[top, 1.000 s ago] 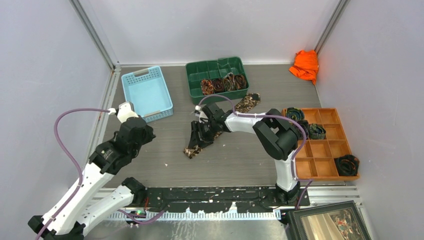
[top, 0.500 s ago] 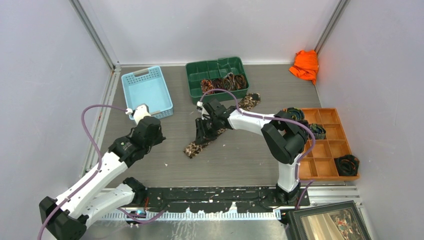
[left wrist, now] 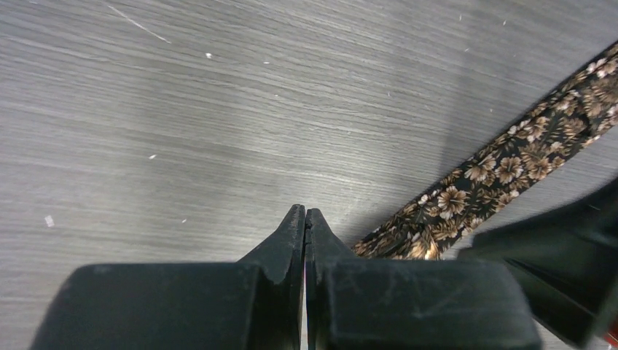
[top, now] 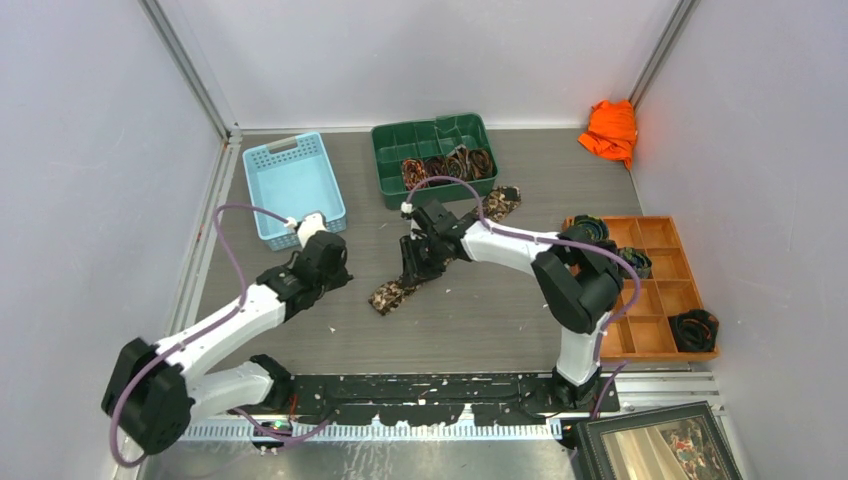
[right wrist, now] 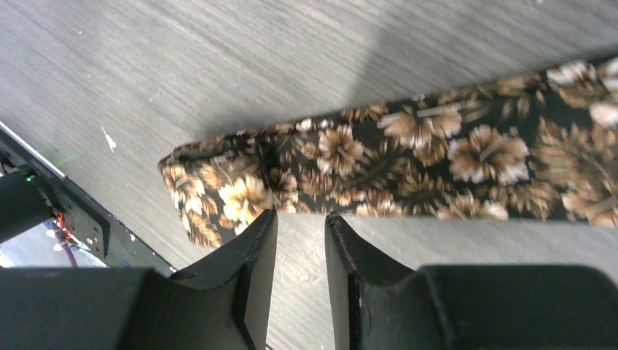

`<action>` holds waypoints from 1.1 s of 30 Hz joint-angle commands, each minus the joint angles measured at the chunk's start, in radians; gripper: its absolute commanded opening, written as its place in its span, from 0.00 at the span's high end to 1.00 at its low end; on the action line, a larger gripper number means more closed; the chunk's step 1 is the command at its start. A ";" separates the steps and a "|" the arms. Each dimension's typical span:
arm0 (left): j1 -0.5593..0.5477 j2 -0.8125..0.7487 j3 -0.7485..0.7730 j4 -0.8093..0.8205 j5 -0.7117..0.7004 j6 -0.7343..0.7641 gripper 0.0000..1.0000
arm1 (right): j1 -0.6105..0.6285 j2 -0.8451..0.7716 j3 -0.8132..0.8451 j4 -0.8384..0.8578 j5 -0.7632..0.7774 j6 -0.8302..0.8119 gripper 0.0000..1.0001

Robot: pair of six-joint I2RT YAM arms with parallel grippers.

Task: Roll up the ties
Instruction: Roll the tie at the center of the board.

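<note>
At the near edge of the grey wood-grain tabletop [top: 480,325], a dark-framed picture [top: 660,445] lies at the right corner, beside the rail that carries both arm bases. The left arm [top: 250,312] reaches forward and to the right; its jaws are pressed tightly together with nothing between them, hovering above bare tabletop just beside the near end of a long narrow necktie in black fabric with brown and tan flowers [top: 388,296]. This tie lies flat and stretched diagonally across the middle of the tabletop, its near end folded over on itself and its far end pointing past the right side of the green tray. The right arm [top: 515,248] bends leftward over it; its jaws stand slightly parted with only tabletop showing in the gap, their tips at the tie's edge next to the folded end, and contact cannot be judged. To the right sits an orange compartment tray [top: 655,340] holding several dark rolled ties [top: 694,328]. Farther back are a light blue plastic basket [top: 295,185] and a green divided tray [top: 430,135] with a row of brown coiled ties [top: 447,166]. A crumpled bright orange cloth [top: 610,130] lies in the far right corner.
</note>
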 commanded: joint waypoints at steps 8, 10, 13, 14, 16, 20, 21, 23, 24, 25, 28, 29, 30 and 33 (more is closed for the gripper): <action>0.034 0.293 -0.033 0.435 0.214 0.016 1.00 | 0.086 -0.305 -0.230 0.117 0.006 0.133 0.96; 0.044 0.346 -0.056 0.498 0.270 0.003 1.00 | 0.110 -0.308 -0.283 0.170 -0.005 0.171 0.99; 0.048 0.404 -0.090 0.575 0.329 -0.018 1.00 | 0.148 -0.288 -0.335 0.232 -0.006 0.208 0.99; 0.048 0.419 -0.099 0.594 0.343 -0.023 1.00 | 0.157 -0.278 -0.349 0.259 -0.009 0.223 0.99; 0.048 0.436 -0.116 0.623 0.368 -0.034 1.00 | 0.169 -0.260 -0.370 0.308 -0.015 0.247 0.99; 0.047 0.450 -0.148 0.668 0.419 -0.049 1.00 | 0.173 -0.214 -0.378 0.353 -0.002 0.259 0.99; 0.047 0.451 -0.155 0.680 0.436 -0.052 1.00 | 0.172 -0.202 -0.377 0.363 0.004 0.259 0.99; 0.047 0.451 -0.163 0.690 0.454 -0.062 1.00 | 0.173 -0.172 -0.365 0.384 0.014 0.265 0.99; 0.047 0.451 -0.167 0.690 0.460 -0.067 1.00 | 0.174 -0.152 -0.357 0.387 0.021 0.264 0.99; 0.047 0.448 -0.173 0.692 0.465 -0.074 1.00 | 0.172 -0.134 -0.344 0.416 0.023 0.265 0.99; 0.040 0.424 -0.197 0.696 0.474 -0.088 1.00 | 0.170 -0.079 -0.300 0.435 0.015 0.267 0.99; 0.039 0.414 -0.207 0.696 0.474 -0.093 1.00 | 0.169 -0.064 -0.285 0.438 0.013 0.270 0.99; 0.037 0.402 -0.218 0.696 0.474 -0.101 1.00 | 0.169 -0.050 -0.272 0.444 0.013 0.277 0.99; 0.029 0.366 -0.256 0.694 0.462 -0.124 1.00 | 0.169 -0.024 -0.255 0.484 0.001 0.306 0.99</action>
